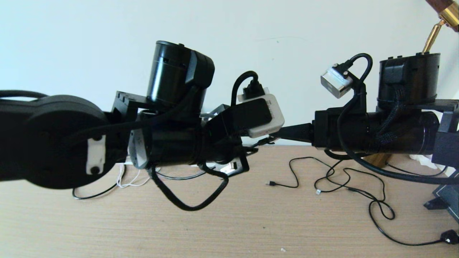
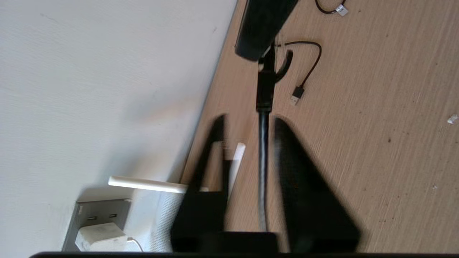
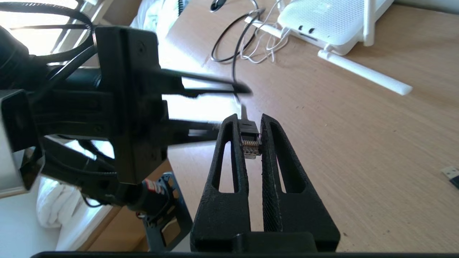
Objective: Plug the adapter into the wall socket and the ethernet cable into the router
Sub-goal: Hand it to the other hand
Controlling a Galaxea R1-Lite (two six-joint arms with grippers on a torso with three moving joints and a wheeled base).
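The right claw is pinching the ethernet cable plug above the counter. The left claw is straddling its cord, apparently loosely. Cord drag could twist the plug before reaching the router at the wall edge.

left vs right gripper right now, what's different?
The right gripper is shut on the ethernet cable's plug; the left gripper is open, the cable only running between its fingers. The right grips the plug end; the left straddles it further back. Both hang above the table, facing each other.
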